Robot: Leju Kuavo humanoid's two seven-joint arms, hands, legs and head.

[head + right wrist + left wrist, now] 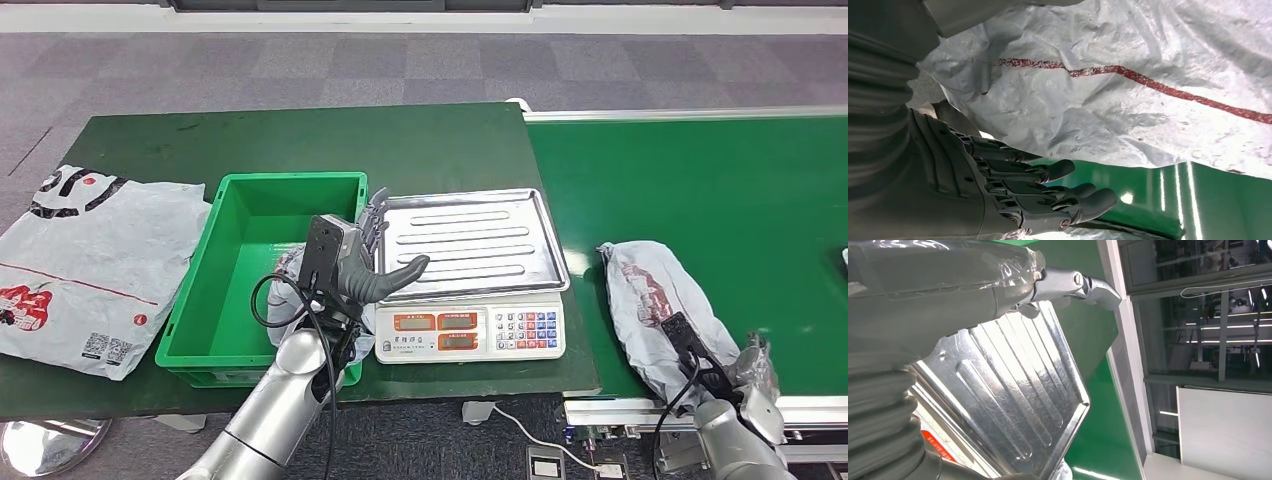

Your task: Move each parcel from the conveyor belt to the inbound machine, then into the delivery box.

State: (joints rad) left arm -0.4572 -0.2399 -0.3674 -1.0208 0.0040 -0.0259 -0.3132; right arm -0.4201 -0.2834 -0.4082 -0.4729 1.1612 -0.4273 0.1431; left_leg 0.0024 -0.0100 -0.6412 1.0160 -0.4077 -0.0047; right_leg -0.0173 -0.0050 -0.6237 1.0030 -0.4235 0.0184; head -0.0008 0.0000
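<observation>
A grey parcel [660, 305] with red print lay on the green belt [720, 190] near its front edge, and the right hand [1013, 195] sat just beside it with fingers [1083, 192] stretched out and apart, gripping nothing. The left hand [368, 262] hung over the seam between the green box [262, 285] and the scale [470, 275], fingers spread and empty, thumb out over the steel tray [1018, 390]. A second grey bag [85, 265] lay flat on the table [300, 140] left of the box.
</observation>
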